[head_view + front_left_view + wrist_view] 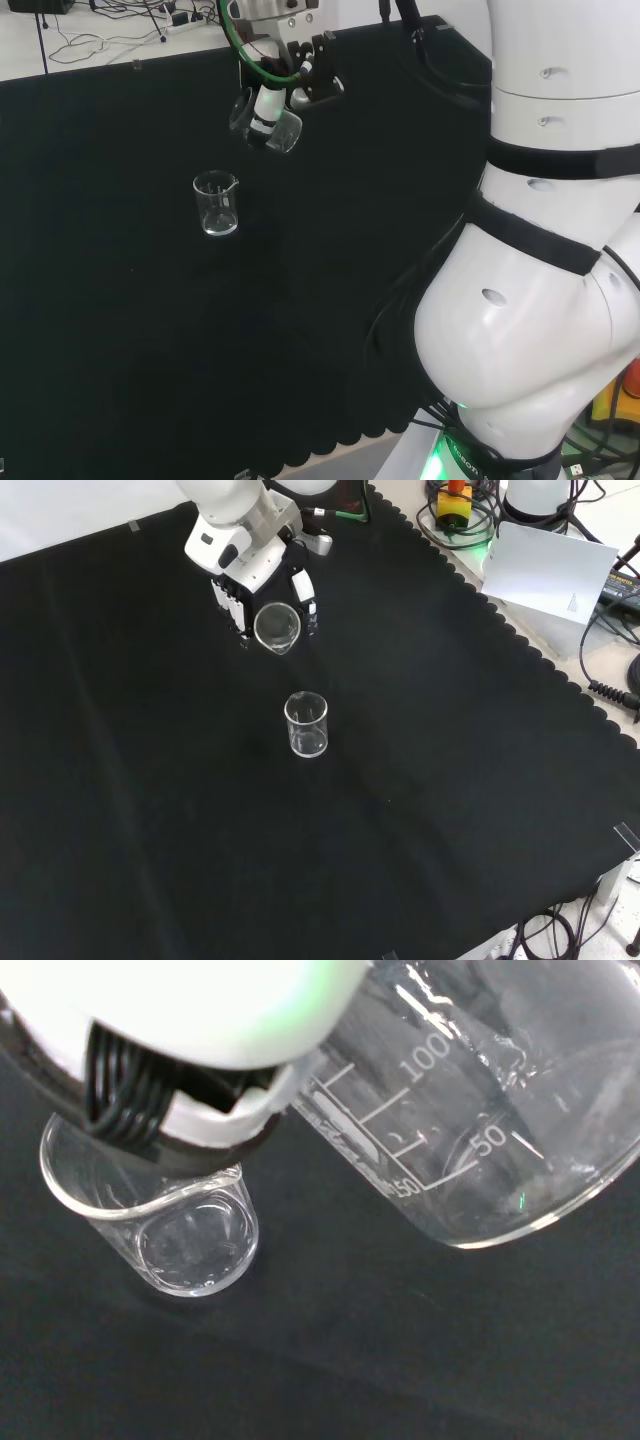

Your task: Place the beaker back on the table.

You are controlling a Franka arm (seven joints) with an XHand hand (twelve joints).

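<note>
Fingers of the hand (262,575) curl around the tilted beaker (277,627), up above the cloth (150,810), its bottom must turn down.

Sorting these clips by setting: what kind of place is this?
Likely a robotics lab bench: a robot hand holds a tilted glass beaker above black cloth, a second beaker stands there, and cables lie alongside.

Two glossy clear glass beakers (277,626) (306,725); matt black cloth (450,810) covers the bench.
</note>
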